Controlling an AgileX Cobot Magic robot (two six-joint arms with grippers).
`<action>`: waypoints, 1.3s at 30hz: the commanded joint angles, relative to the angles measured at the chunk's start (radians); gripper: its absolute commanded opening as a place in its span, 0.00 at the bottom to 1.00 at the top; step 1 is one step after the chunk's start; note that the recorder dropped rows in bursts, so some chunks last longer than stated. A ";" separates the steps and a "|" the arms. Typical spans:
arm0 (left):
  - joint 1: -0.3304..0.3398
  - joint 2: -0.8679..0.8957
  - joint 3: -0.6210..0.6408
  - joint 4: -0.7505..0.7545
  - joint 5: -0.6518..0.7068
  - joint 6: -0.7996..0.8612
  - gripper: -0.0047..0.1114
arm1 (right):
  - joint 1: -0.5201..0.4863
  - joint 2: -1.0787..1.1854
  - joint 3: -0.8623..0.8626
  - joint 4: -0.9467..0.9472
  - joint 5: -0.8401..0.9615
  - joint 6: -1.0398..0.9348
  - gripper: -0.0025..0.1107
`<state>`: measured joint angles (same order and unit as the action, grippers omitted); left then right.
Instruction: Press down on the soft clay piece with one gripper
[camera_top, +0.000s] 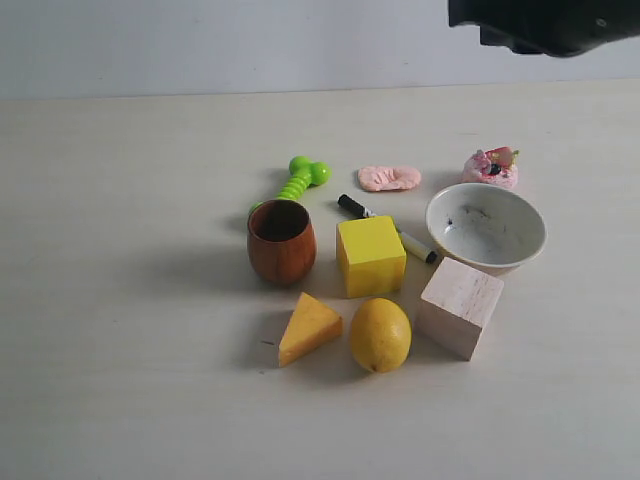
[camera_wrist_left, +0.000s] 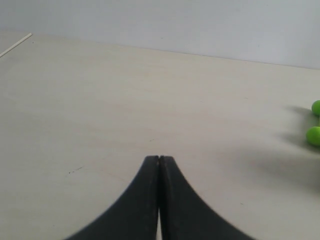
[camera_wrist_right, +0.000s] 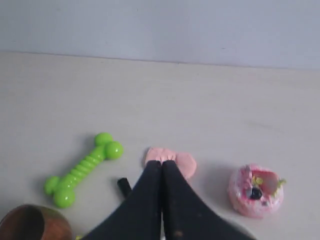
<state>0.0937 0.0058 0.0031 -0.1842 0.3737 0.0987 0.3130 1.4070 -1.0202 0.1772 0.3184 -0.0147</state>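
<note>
Tabletop (camera_top: 120, 400) first, pale and wide, and your whole spread sits on it. In the top right corner of the exterior view you've got the black bulk of the right arm (camera_top: 545, 25), high over the far side. Your right gripper (camera_wrist_right: 161, 164) has its dark fingers pinched together with nothing between them. In its wrist view the tips line up right over the soft clay piece (camera_wrist_right: 184, 163); they don't touch it, they're well above the table. Your left gripper (camera_wrist_left: 159, 159) is pressed closed too, empty, looking out across the table.

Now the props. White bowl (camera_top: 486, 227) on the right, pale wooden block (camera_top: 459, 306) just in front of it. Brown wooden cup (camera_top: 281, 242) on the left, yellow cube (camera_top: 370, 255) between cup and bowl. Lemon (camera_top: 380, 335) in front of the cube, cheese wedge (camera_top: 308, 328) just beside the lemon. Green bone toy (camera_top: 300, 180) behind the cup. Black-capped marker (camera_top: 415, 245) runs behind the cube toward the bowl. Pink toy cake (camera_top: 491, 168) behind the bowl. Smallest of all, the clay: flat, salmon-pink, dented on top, lying between bone toy and cake, behind the marker, apart from each.
</note>
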 joint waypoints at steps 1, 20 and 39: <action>-0.005 -0.006 -0.003 -0.010 -0.010 0.000 0.04 | 0.001 -0.120 0.077 -0.003 0.092 0.042 0.02; -0.005 -0.006 -0.003 -0.010 -0.010 0.000 0.04 | -0.161 -0.485 0.164 -0.285 0.082 0.165 0.02; -0.005 -0.006 -0.003 -0.010 -0.010 0.000 0.04 | -0.493 -1.104 0.788 -0.209 -0.157 0.179 0.02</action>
<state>0.0937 0.0058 0.0031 -0.1842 0.3737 0.0987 -0.1739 0.3056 -0.2785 -0.0700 0.2260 0.1604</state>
